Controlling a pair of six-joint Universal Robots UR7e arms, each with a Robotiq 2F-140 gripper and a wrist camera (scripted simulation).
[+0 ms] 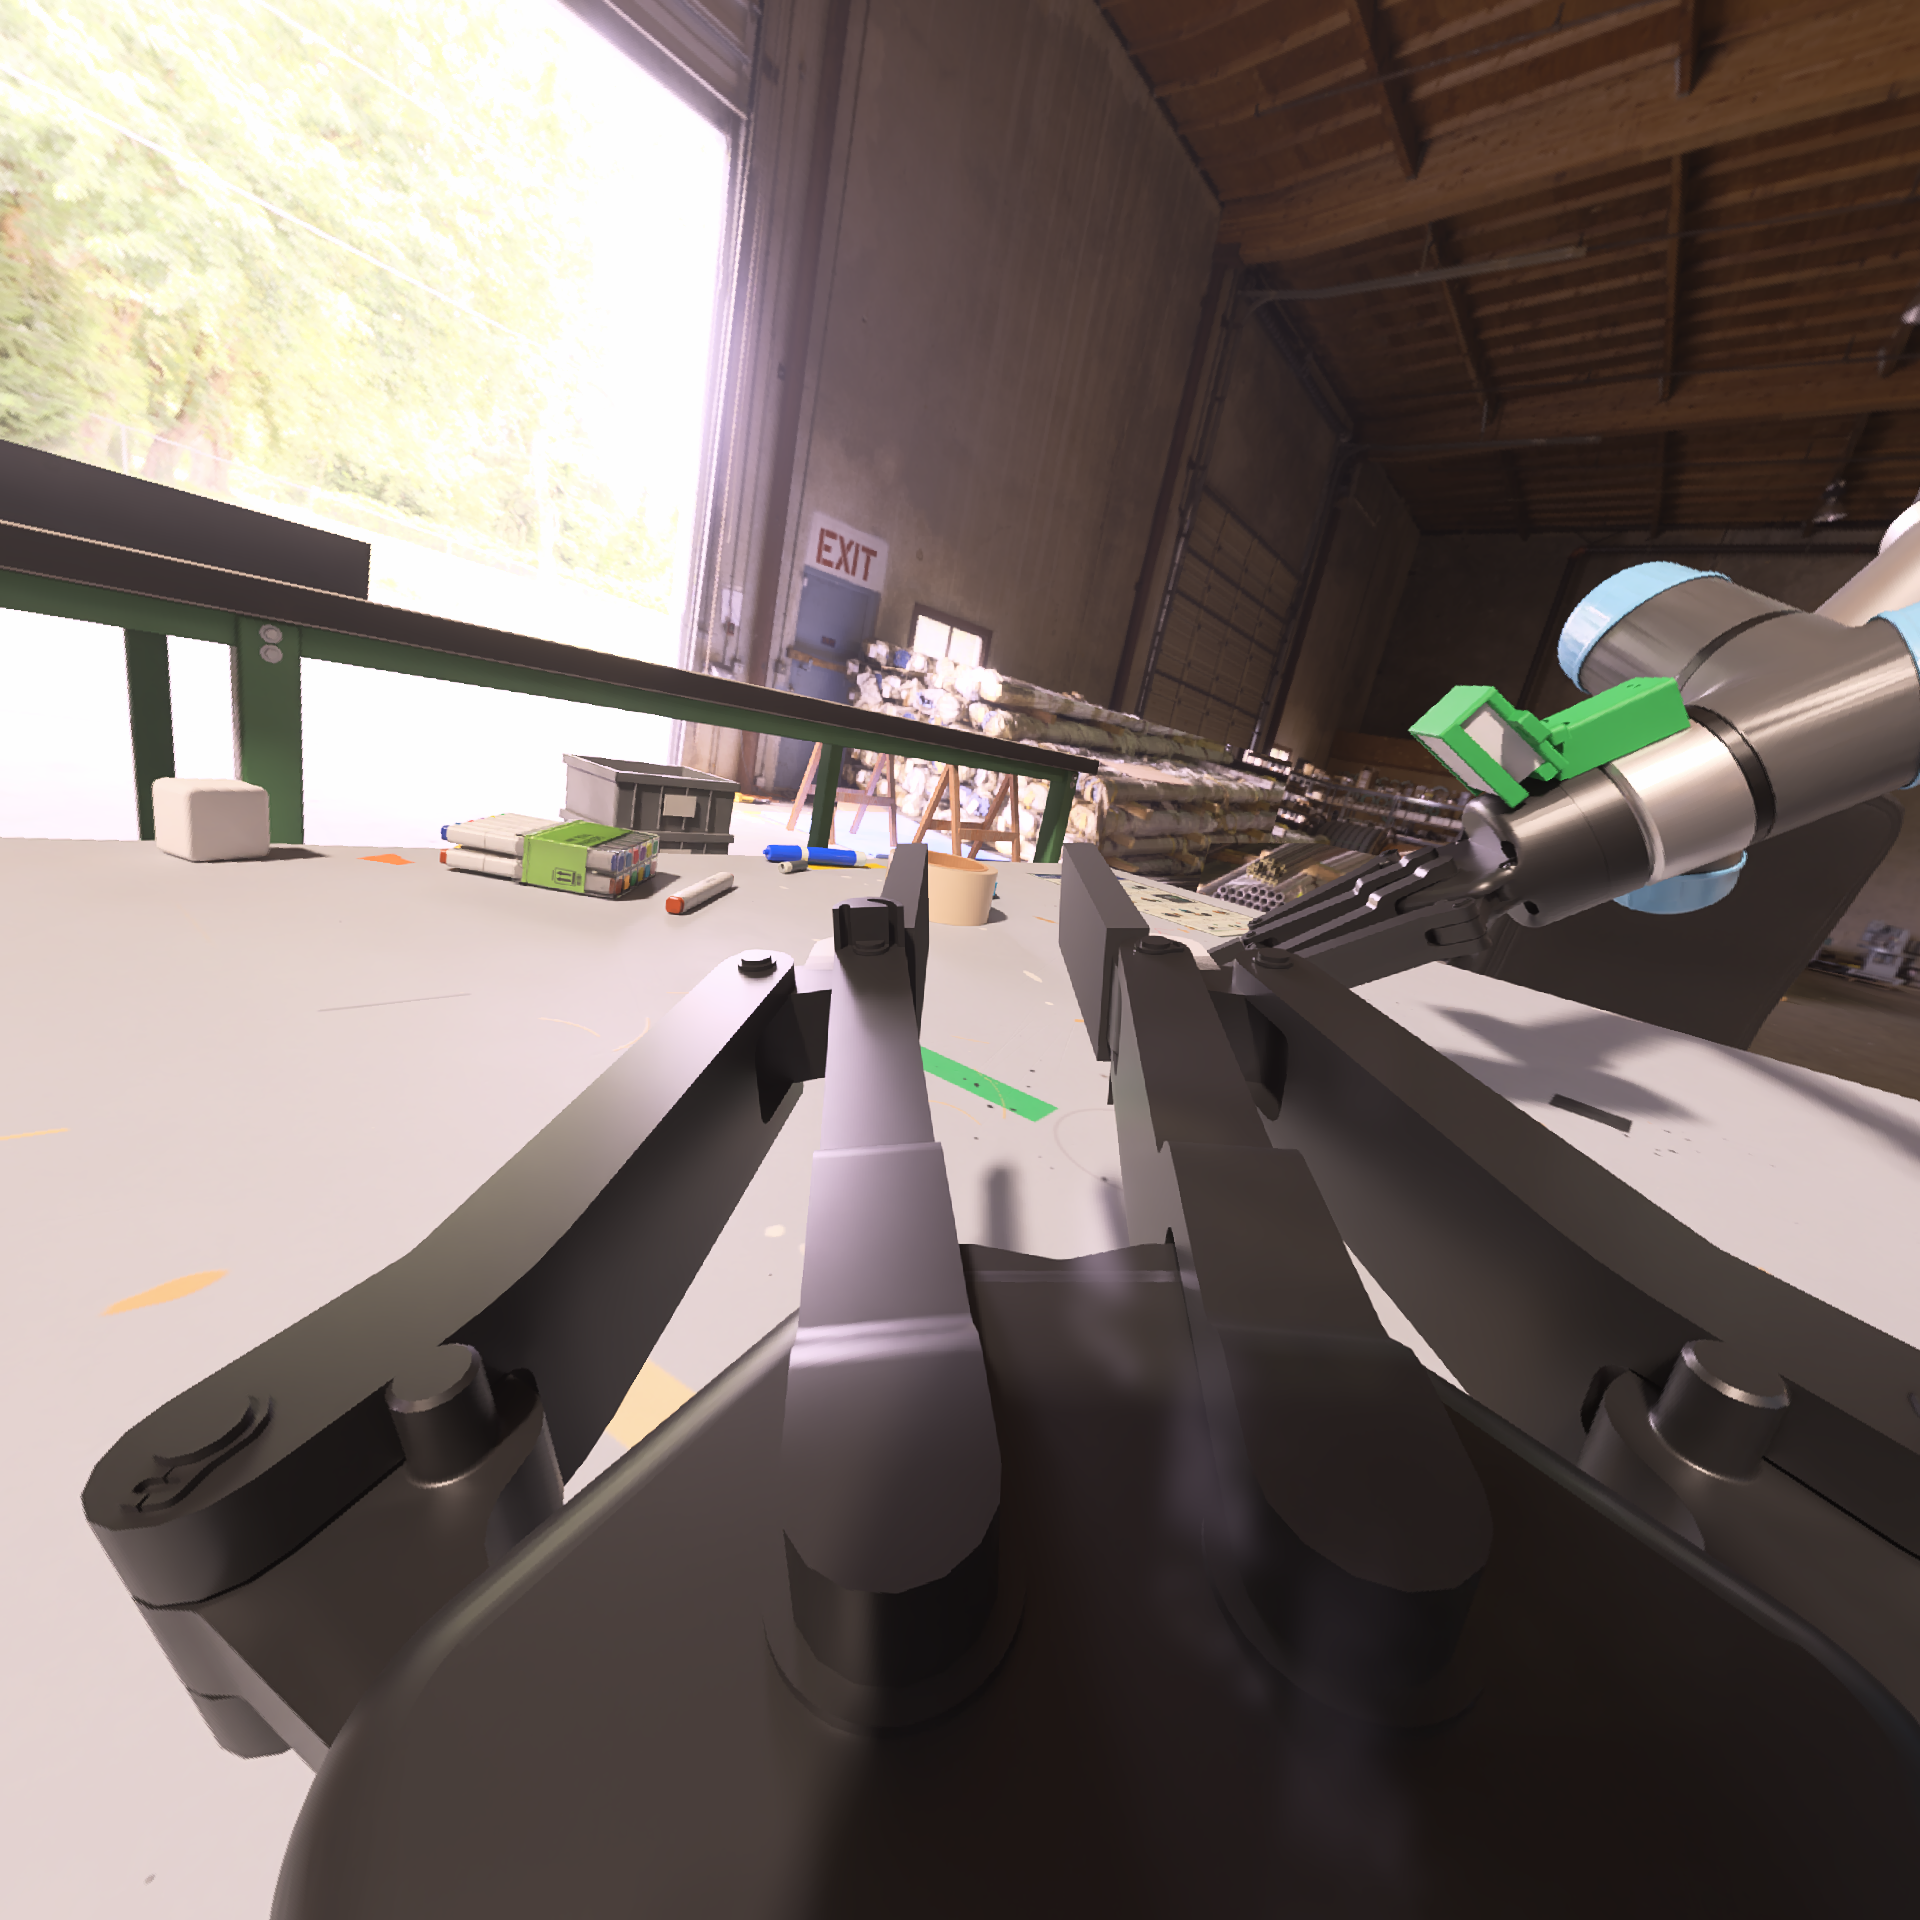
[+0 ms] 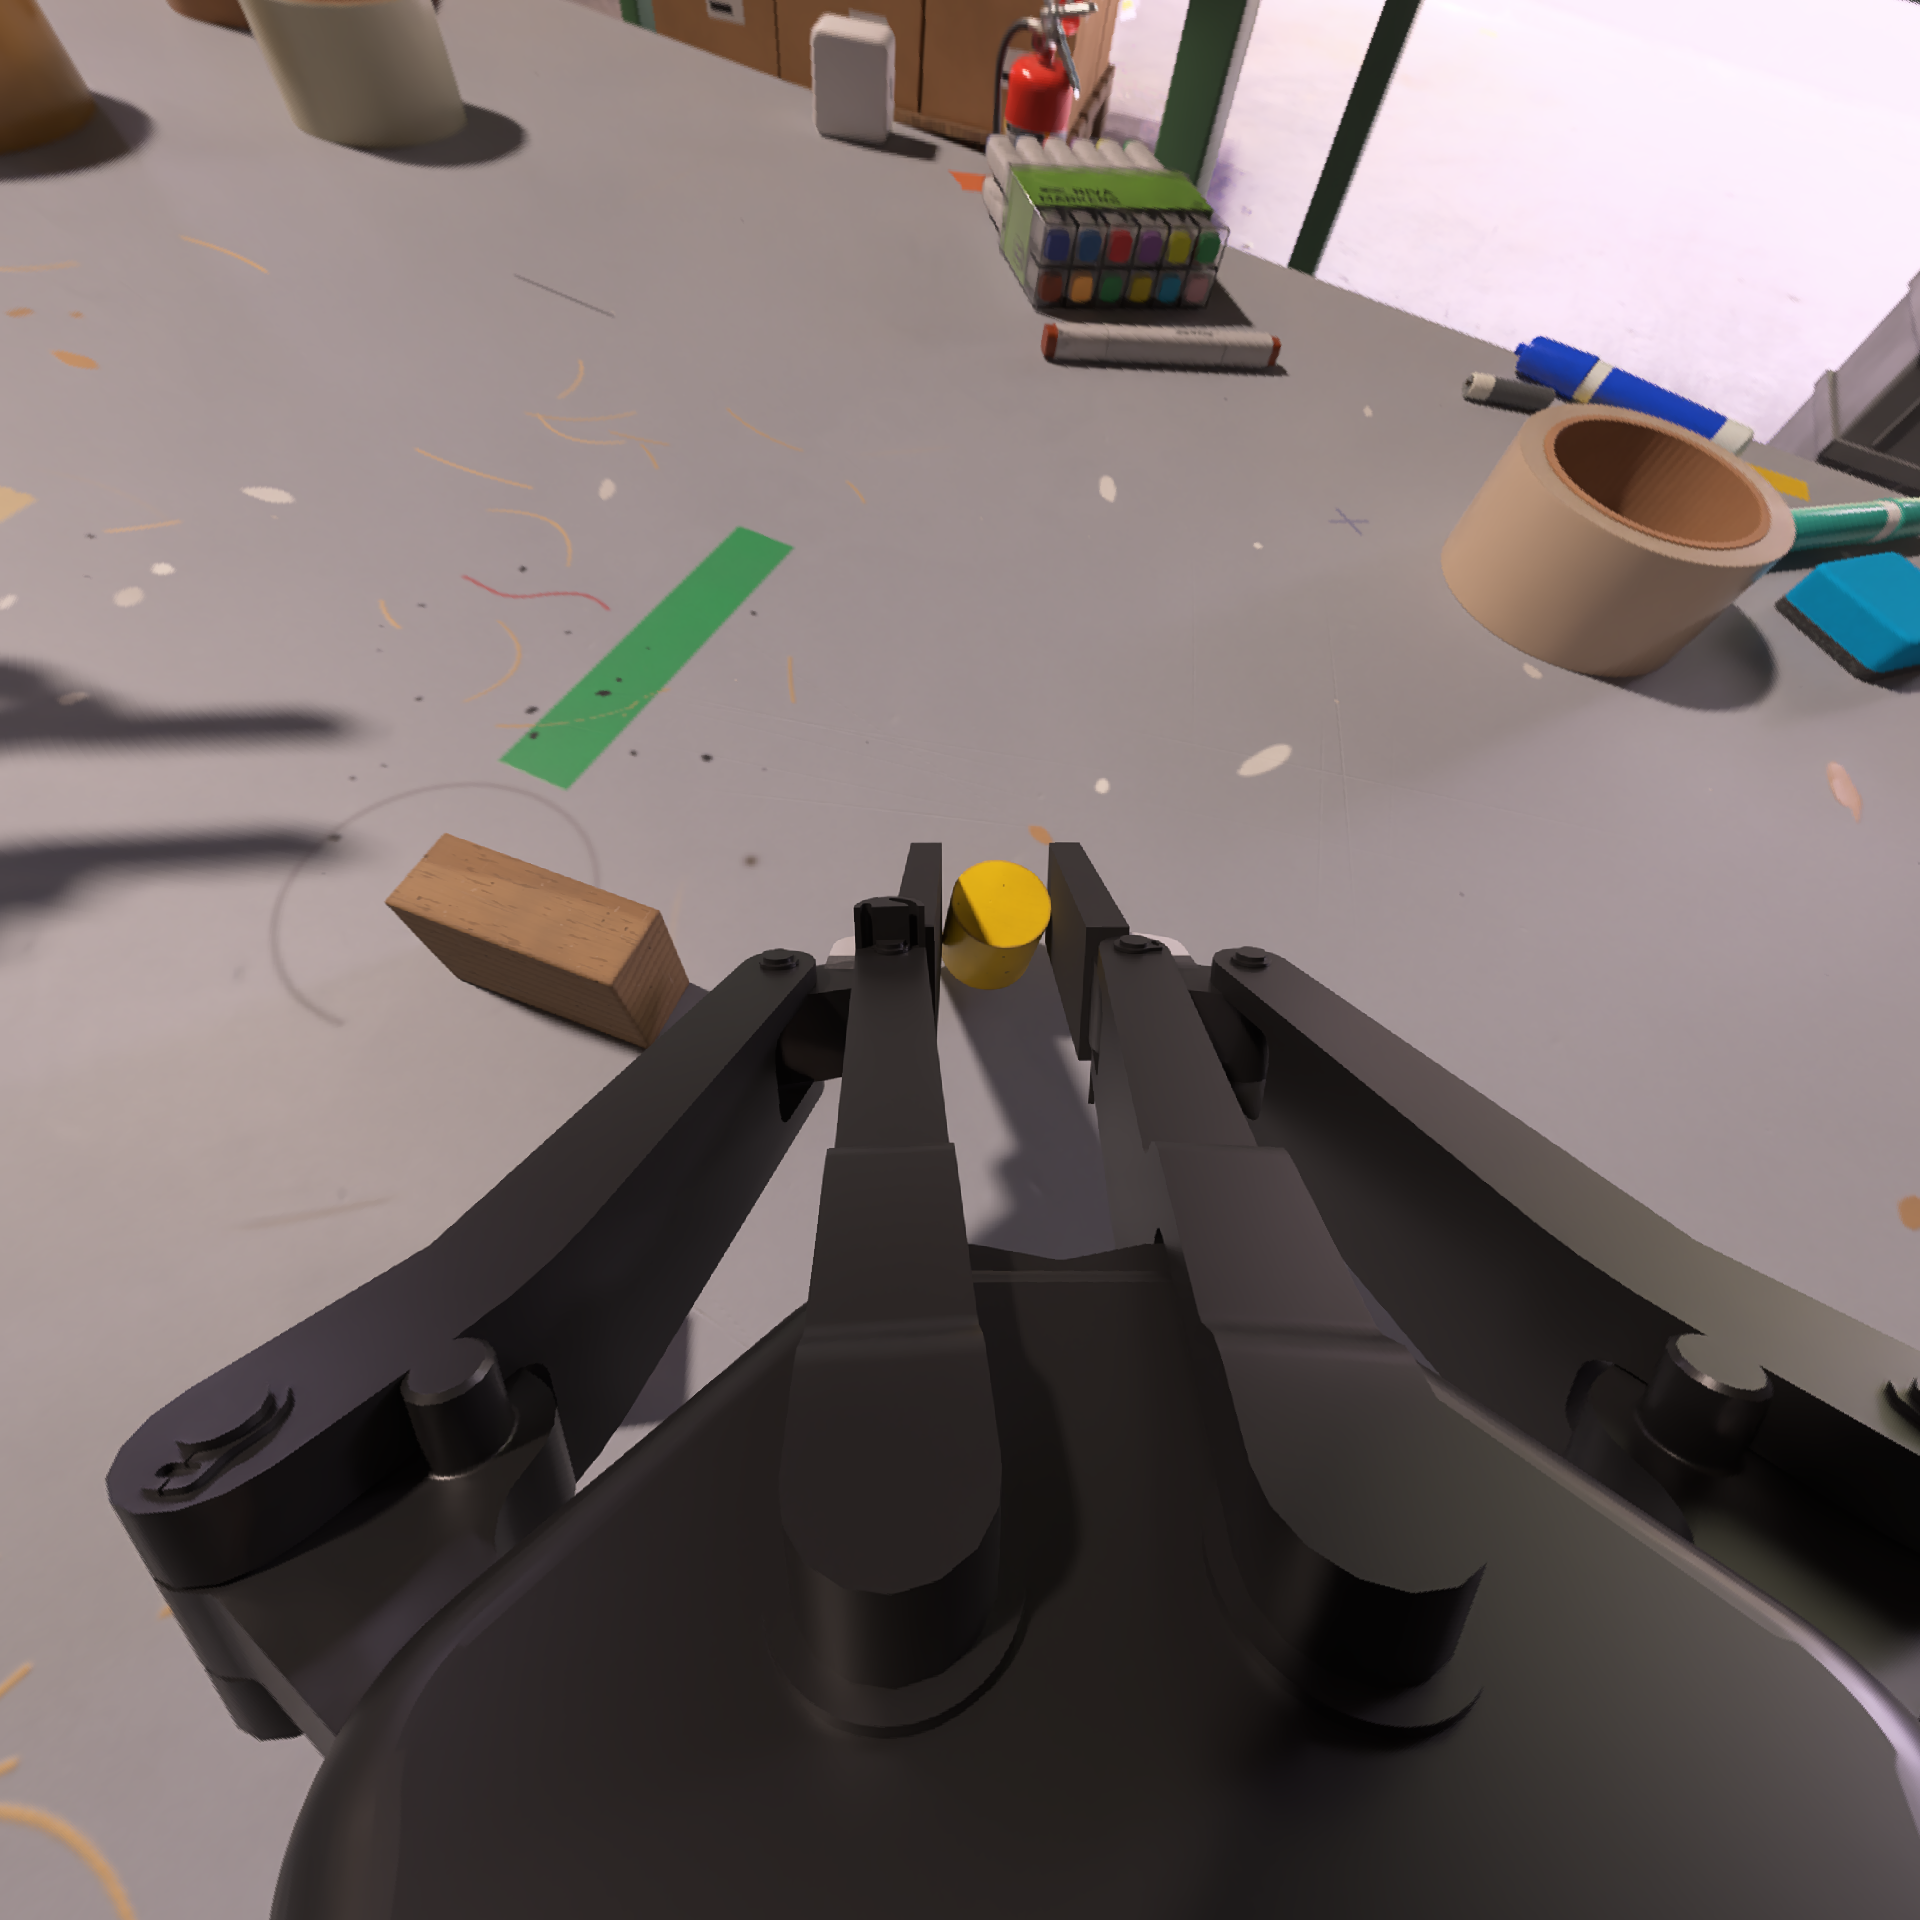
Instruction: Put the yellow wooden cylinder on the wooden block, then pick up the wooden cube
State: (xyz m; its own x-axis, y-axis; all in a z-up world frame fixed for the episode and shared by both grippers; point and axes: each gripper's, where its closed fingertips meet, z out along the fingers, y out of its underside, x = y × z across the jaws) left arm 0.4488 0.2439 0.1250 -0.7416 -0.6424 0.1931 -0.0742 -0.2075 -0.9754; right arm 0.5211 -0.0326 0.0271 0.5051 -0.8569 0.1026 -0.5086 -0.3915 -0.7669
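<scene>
In the right wrist view the yellow wooden cylinder (image 2: 995,923) sits tilted between my right gripper's (image 2: 997,896) pads, which touch it on both sides, just over the grey table (image 2: 1039,644). The wooden block (image 2: 535,940) lies flat on the table just left of that gripper. My left gripper (image 1: 994,896) is open and empty, low over the table. The right arm's gripper (image 1: 1351,906) shows at the right of the left wrist view; the cylinder is hidden there. No wooden cube shows in either view.
A tape roll (image 2: 1610,551) stands to the right, with a blue eraser (image 2: 1860,613) and a blue marker (image 2: 1621,390) by it. A marker pack (image 2: 1112,234), a loose marker (image 2: 1158,345) and a white block (image 2: 852,78) lie farther off. Two cups (image 2: 358,73) stand at the far left.
</scene>
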